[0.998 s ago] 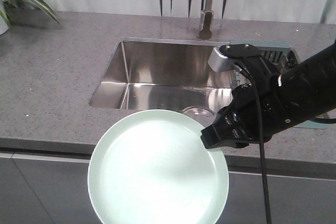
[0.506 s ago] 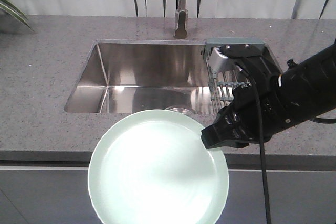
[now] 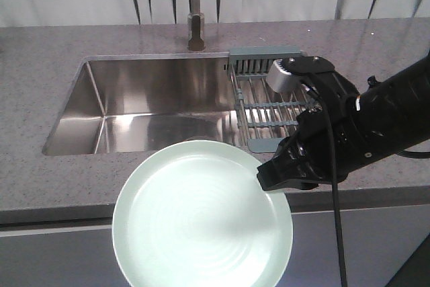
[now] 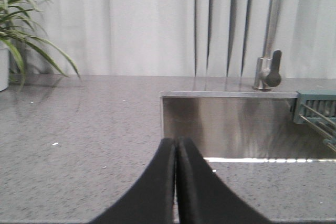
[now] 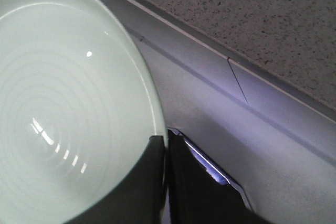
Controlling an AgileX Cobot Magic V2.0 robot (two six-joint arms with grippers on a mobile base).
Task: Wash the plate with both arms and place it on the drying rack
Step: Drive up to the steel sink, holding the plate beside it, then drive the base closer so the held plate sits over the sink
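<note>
One plate [image 3: 201, 216], right claw [image 5: 165, 149], left claw [image 4: 175, 144] empty

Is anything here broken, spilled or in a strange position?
Nothing stands out. The plate looks whole, gripped at its rim by the right gripper, and the drying rack sits squarely over the right end of the sink.

Tilted mint-green plate [image 3: 201, 216] near rack [image 3: 269, 109]
</note>
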